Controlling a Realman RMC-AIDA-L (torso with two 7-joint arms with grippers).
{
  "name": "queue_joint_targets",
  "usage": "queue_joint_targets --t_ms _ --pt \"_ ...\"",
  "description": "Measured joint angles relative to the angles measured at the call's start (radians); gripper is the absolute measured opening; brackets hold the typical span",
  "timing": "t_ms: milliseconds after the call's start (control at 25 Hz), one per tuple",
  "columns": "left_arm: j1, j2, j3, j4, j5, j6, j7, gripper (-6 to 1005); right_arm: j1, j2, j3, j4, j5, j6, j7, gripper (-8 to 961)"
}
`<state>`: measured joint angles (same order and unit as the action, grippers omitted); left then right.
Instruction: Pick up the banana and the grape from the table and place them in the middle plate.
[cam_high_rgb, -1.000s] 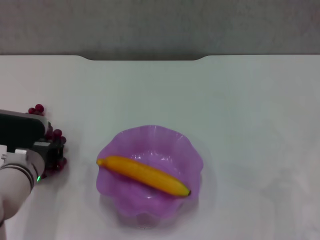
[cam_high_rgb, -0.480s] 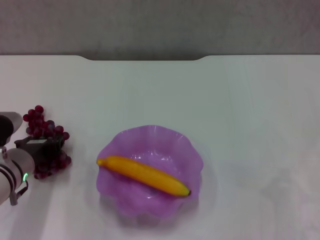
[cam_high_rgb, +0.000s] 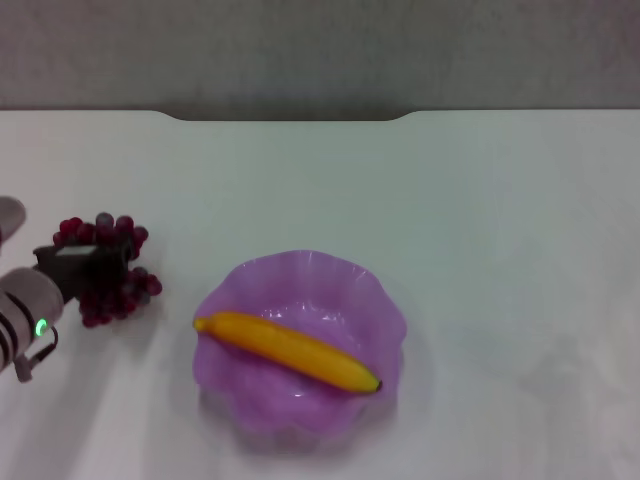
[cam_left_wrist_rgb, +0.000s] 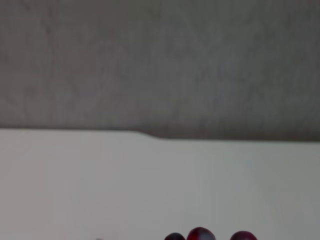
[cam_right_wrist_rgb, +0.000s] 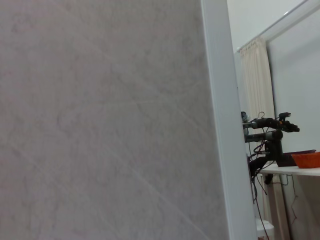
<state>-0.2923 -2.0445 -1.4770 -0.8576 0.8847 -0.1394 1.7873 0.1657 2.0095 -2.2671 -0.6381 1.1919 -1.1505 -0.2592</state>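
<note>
The banana (cam_high_rgb: 285, 349) lies slantwise inside the purple scalloped middle plate (cam_high_rgb: 300, 258) on the white table (cam_high_rgb: 480, 200). My left gripper (cam_high_rgb: 88, 266) is at the table's left side, left of the plate, shut on the grape bunch (cam_high_rgb: 118, 282). The dark red grapes hang around its black fingers. A few grape tops (cam_left_wrist_rgb: 200, 234) show at the edge of the left wrist view. My right gripper is out of view; its wrist camera shows a wall, with another robot arm and an orange tray in the distance.
The table's far edge has a notch (cam_high_rgb: 290, 117) in the middle, with a grey wall behind it. White tabletop extends to the right of the plate.
My left gripper has lifted a little with the grape bunch in it. The banana and plate have not moved.
</note>
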Motion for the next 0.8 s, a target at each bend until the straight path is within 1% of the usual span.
queue_joint_targets --t_ms 160,320,440,640,800 --pt "0.001 -0.001 -0.058 0.000 -0.001 -0.063 0.021 390 0.001 0.000 0.000 0.000 0.000 0.000 0.000 4" --pt "0.001 -0.002 -0.064 0.000 -0.003 -0.073 0.033 386 0.002 0.000 0.000 0.000 0.000 0.000 0.000 4" --pt "0.001 -0.002 -0.071 0.000 -0.034 -0.130 0.073 384 0.002 0.000 0.000 0.000 0.000 0.000 0.000 4" --pt "0.001 0.004 -0.090 0.001 -0.124 -0.280 0.184 379 0.003 -0.002 0.000 0.000 0.000 0.000 0.000 4" --pt "0.001 0.007 -0.118 0.004 -0.149 -0.403 0.222 374 0.003 -0.003 0.000 0.000 0.000 0.000 0.000 4"
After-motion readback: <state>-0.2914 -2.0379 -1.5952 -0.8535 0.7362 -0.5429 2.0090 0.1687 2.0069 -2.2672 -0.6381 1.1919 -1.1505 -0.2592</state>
